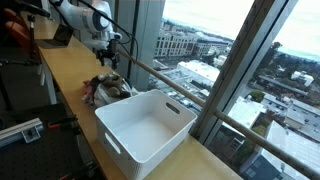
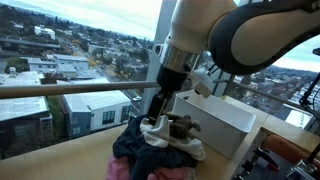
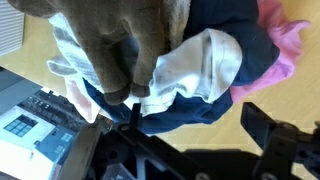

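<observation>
Gripper enters from the bottom edge of the wrist view. Its jaws stand wide apart with nothing clamped between them. A brown plush animal fills the upper centre, and its lower edge reaches the finger at lower centre-left. White cloth lies beneath it at centre, navy cloth below that, and pink cloth at upper right. In both exterior views the gripper hangs directly over the pile, which rests on the table. Bin, white, stands just beside the pile. Window lies beyond.
</observation>
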`<state>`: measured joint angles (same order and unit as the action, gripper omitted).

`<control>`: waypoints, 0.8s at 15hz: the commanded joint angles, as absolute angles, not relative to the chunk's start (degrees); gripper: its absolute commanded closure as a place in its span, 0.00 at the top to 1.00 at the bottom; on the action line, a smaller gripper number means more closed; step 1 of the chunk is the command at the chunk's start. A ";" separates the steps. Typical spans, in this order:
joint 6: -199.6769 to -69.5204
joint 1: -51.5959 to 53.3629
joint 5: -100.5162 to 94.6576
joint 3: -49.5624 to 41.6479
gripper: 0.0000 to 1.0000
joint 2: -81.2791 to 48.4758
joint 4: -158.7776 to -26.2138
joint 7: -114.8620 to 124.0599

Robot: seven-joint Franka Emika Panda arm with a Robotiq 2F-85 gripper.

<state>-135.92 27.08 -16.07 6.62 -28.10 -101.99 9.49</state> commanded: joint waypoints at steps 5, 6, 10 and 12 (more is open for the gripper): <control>-135.67 23.65 -18.04 6.15 1.00 -26.56 -105.17 9.54; -135.87 23.10 -17.79 6.14 1.00 -27.05 -105.50 9.49; -135.72 21.95 -16.65 6.78 1.00 -29.36 -106.42 9.31; -135.71 22.55 -16.87 7.02 1.00 -30.87 -106.79 9.57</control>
<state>-135.85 22.21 -16.74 6.30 -29.30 -106.53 9.48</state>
